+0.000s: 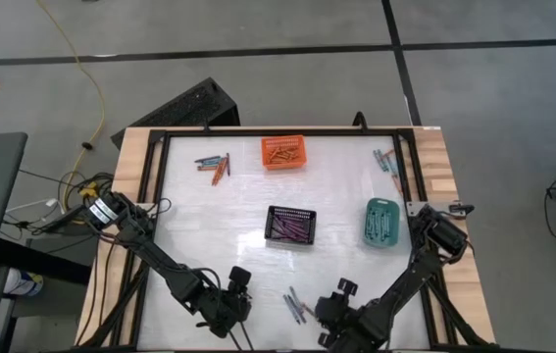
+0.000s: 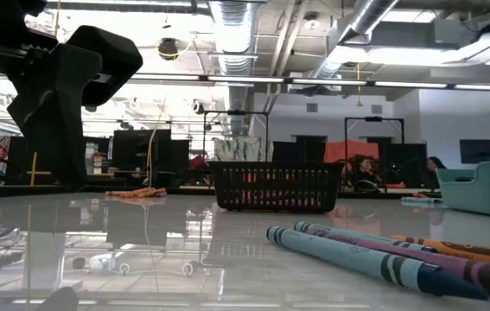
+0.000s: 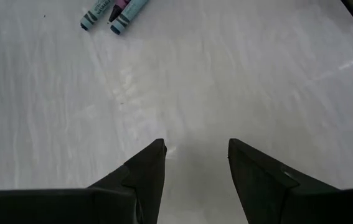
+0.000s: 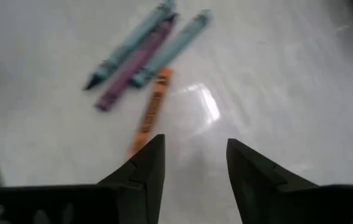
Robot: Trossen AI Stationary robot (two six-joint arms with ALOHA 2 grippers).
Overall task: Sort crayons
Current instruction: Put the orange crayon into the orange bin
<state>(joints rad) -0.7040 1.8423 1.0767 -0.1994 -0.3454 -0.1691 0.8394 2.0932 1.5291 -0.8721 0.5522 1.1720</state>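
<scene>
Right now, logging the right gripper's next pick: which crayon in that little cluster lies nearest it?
The orange crayon; its end reaches the right gripper, unlike the purple and teal ones beyond.

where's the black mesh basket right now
In the high view, the black mesh basket sits near the table's middle, holding purple crayons, below the orange plastic basket and left of the teal plastic basket.

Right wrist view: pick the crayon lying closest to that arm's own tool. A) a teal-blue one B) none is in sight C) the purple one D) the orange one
D: the orange crayon reaches down almost to the open right tool, while the purple crayon and the two teal-blue crayons lie farther off.
</scene>
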